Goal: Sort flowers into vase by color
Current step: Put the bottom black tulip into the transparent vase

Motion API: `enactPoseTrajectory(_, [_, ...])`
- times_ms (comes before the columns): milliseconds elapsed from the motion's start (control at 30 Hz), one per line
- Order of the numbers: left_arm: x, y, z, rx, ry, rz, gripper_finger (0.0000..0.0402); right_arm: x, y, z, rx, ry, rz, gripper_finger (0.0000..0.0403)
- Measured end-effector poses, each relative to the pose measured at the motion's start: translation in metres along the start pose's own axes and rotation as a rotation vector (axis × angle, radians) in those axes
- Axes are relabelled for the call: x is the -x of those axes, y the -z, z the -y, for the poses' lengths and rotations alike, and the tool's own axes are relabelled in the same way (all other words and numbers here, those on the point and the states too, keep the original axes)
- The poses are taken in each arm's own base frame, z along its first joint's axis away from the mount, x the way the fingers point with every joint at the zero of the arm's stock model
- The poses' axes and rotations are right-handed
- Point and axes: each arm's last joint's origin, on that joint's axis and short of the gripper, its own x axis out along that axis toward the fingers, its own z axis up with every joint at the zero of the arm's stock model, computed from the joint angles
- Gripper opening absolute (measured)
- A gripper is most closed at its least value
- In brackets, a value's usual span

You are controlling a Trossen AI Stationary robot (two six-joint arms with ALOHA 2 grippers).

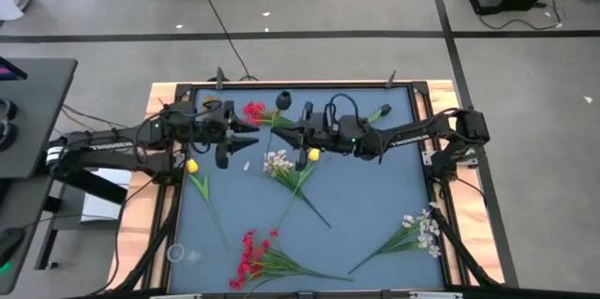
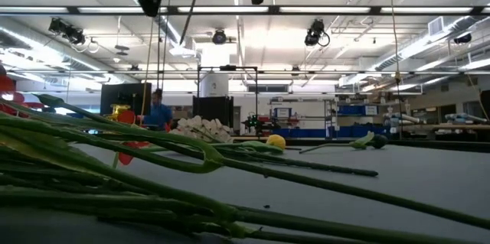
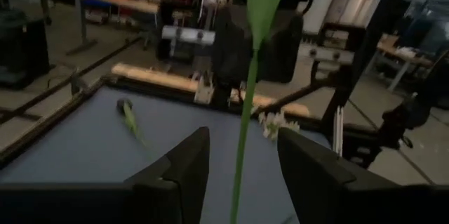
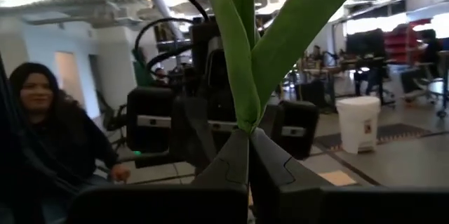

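Overhead, right gripper point(image 1: 282, 133) clenched on dark flower point(image 1: 254, 112) stem mid-table; left gripper point(image 1: 251, 140) spread, nearing same stem. Risk: thin stem slips in handover, drops, no vase visible.

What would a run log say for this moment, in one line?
right gripper: shut on green stem | left gripper: open, nearing it
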Motion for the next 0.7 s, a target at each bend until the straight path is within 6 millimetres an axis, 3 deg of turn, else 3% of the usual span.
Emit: enactPoseTrajectory(700, [-0.033, 0.004, -0.008, 0.028, 0.014, 0.067, 0.0138, -0.006, -0.004, 0.017, -0.010, -0.048, -0.064, 0.0006])
